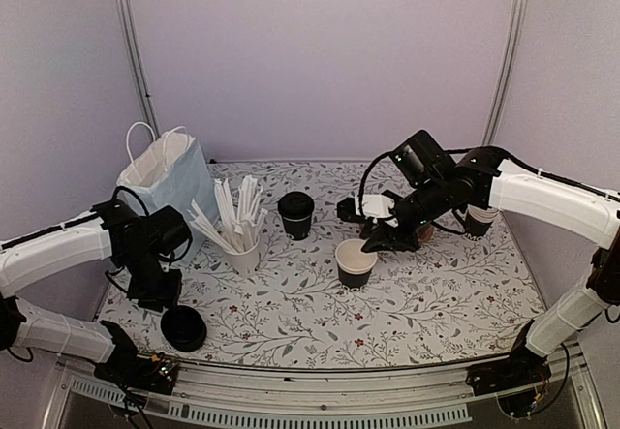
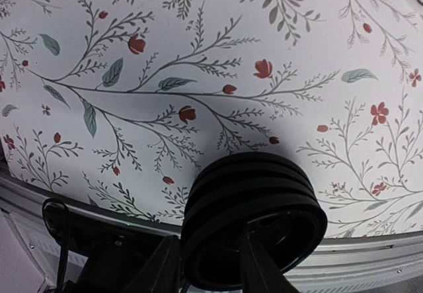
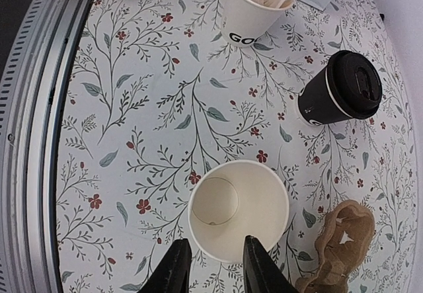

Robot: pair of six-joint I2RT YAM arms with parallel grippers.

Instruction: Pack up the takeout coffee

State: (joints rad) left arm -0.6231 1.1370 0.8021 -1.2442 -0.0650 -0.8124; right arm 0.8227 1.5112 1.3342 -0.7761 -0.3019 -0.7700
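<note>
Two pincers work elsewhere while the small black lidded paper cup (image 1: 295, 214) stands upright on the desk (image 1: 291, 303): the left pincer (image 2: 210, 247) straddles the pile of loose black plastic lids (image 2: 251, 200), grip unclear, likely fetching one for the open cream-lined cup (image 3: 238, 207) above which the part-open right pincer (image 3: 215, 243) hovers.

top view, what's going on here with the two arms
The left gripper is down at the pile of black lids, fingers either side of its rim; whether it grips one is unclear. The right gripper hovers with part-open fingers above an unlidded cup. The lidded takeout coffee stands untouched, not yet in the paper bag.
</note>
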